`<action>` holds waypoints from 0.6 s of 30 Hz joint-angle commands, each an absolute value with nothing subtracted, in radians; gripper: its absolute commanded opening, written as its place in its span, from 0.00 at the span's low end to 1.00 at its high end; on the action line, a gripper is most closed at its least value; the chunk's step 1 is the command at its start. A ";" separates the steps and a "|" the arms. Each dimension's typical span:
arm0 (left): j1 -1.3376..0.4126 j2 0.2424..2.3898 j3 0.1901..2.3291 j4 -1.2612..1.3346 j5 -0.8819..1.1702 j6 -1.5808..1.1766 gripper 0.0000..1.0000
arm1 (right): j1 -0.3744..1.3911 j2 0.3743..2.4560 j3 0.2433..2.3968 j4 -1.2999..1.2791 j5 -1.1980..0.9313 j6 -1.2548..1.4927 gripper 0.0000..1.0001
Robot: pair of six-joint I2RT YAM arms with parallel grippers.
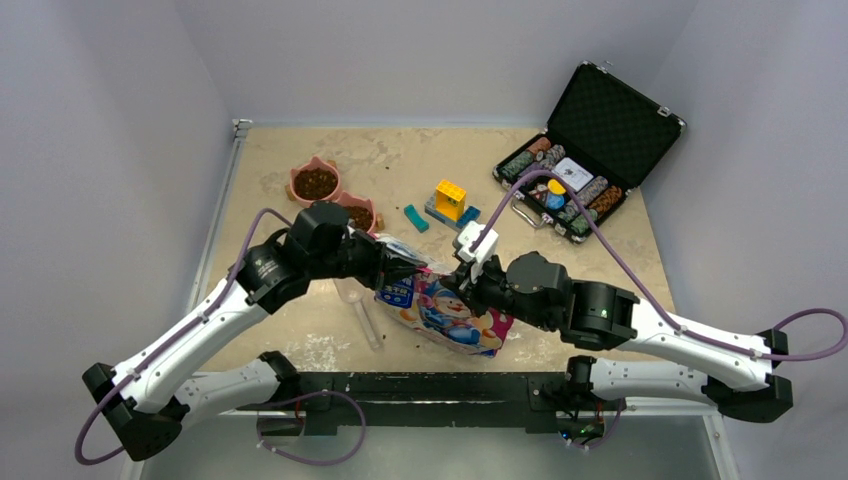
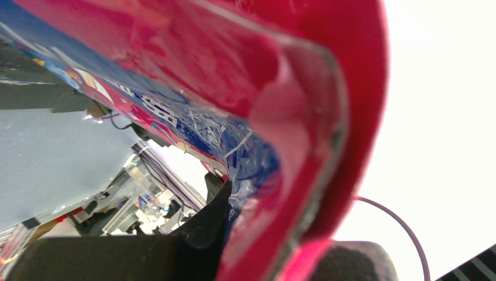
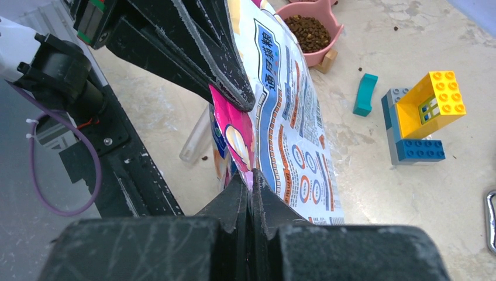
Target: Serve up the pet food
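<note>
Kibble sits in two pink bowls, roughly 11 o'clock from the bag. Left gripper is clamped on the bag's top edge. At its 3 o'clock, right gripper pinches the same bag.

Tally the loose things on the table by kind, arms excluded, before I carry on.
Pink bowls: 2
Pet food bag: 1
Clear scoop: 1
Poker chip case: 1
Toy brick build: 1
Loose teal brick: 1
Total: 7
</note>
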State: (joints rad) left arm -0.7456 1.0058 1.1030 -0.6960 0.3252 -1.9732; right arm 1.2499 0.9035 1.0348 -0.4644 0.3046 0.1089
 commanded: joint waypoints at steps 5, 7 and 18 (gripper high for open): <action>-0.638 1.045 1.319 -0.961 0.210 -1.766 0.48 | 1.244 0.917 1.172 -0.762 0.328 0.005 0.03; -0.625 1.070 1.361 -0.985 0.192 -1.710 0.54 | 1.244 0.928 1.183 -0.765 0.316 -0.034 0.09; -0.610 1.092 1.391 -1.009 0.241 -1.683 0.56 | 1.244 1.013 1.244 -0.732 0.296 -0.066 0.36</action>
State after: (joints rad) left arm -0.6151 1.1034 1.3685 -0.9733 0.2260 -1.7081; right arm 1.2434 0.9901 1.1957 -0.7422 0.3111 -0.0341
